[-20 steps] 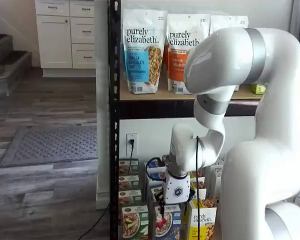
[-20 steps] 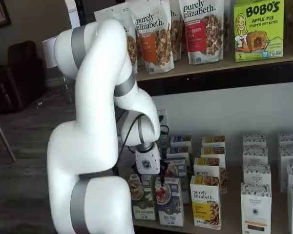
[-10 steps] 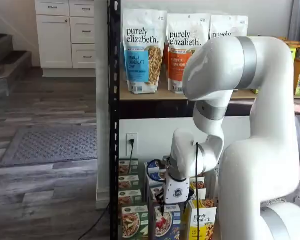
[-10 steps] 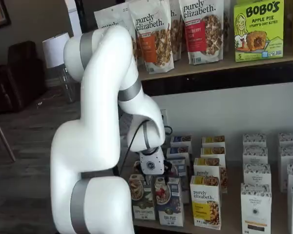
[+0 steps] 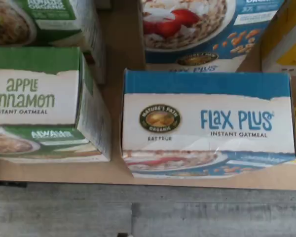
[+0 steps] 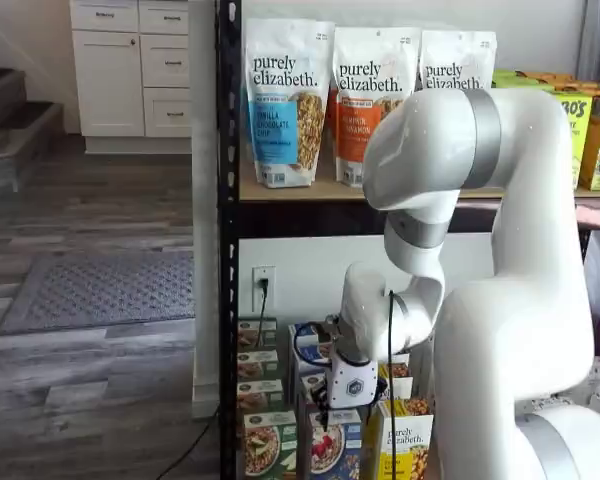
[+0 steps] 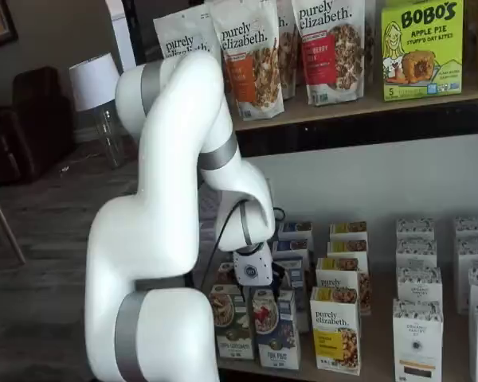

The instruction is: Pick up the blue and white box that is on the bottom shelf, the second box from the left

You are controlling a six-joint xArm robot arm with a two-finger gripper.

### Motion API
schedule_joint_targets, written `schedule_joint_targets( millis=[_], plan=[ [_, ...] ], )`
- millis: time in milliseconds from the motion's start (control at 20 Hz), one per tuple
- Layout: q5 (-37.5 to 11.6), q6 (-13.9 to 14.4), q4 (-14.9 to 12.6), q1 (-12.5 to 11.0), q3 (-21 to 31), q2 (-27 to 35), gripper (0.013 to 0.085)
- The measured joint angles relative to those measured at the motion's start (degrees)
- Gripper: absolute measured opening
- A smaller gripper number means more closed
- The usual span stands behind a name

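Note:
The blue and white box (image 5: 207, 121) fills the wrist view from above; its top reads "Flax Plus instant oatmeal", with a bowl and red berries on its front. It stands at the front of the bottom shelf (image 5: 116, 170) in both shelf views (image 6: 330, 447) (image 7: 272, 330). My gripper (image 6: 342, 408) (image 7: 263, 290) hangs just above this box. Its white body shows, but the black fingers are barely seen, but they are open. The fingers do not show in the wrist view.
A green-and-white "Apple Cinnamon" box (image 5: 34, 103) (image 6: 268, 445) stands beside it on one side, a yellow-and-white "purely elizabeth" carton (image 7: 335, 330) on the other. More boxes stand in rows behind. A black rack post (image 6: 227, 250) is at the left. Granola bags (image 6: 285, 100) stand on the upper shelf.
The arm's upper links have swung over, and the gripper has sunk slightly and shifted over the blue and white box.

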Motion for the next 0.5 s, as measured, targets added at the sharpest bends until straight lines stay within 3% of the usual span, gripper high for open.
schedule_joint_targets(
  millis=[100, 300, 500],
  plan=[
    [0.1, -0.3, 0.0, -0.3, -0.6, 0.5, 0.0850],
    [0.7, -5.1, 4.9, -0.3, -1.4, 1.1, 0.0850],
    [0.9, -8.1, 7.9, -0.3, -2.0, 1.5, 0.0850]
  ],
)
